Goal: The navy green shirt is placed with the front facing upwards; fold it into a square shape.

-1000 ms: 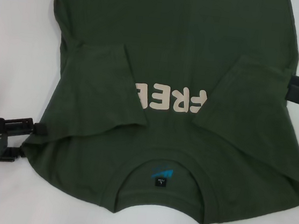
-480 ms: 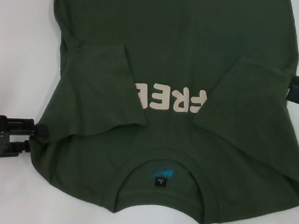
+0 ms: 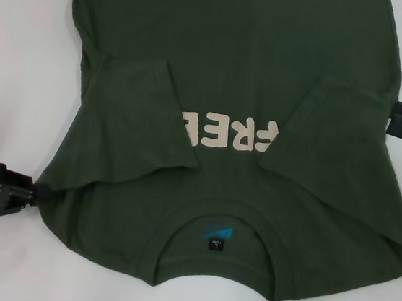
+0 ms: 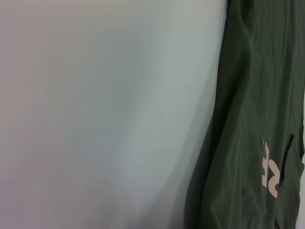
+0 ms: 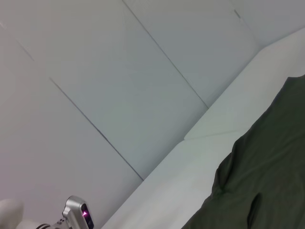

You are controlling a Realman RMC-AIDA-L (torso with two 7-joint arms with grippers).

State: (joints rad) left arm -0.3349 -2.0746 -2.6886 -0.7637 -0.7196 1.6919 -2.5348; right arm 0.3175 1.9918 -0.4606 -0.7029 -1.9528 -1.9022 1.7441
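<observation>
Flanking navy green shirt (image 3: 231,74): both grippers

Left gripper (image 3: 35,192): matte black angular housing of blocky, faceted plastic segments, with a stepped outline and narrow slots between the segments. Right gripper (image 3: 392,118): same matte black construction, a rectangular block body with ribbed edges and a small pale mark on its outer face. In the right wrist view, a small silver-grey module (image 5: 78,213) carries a lit magenta indicator
</observation>
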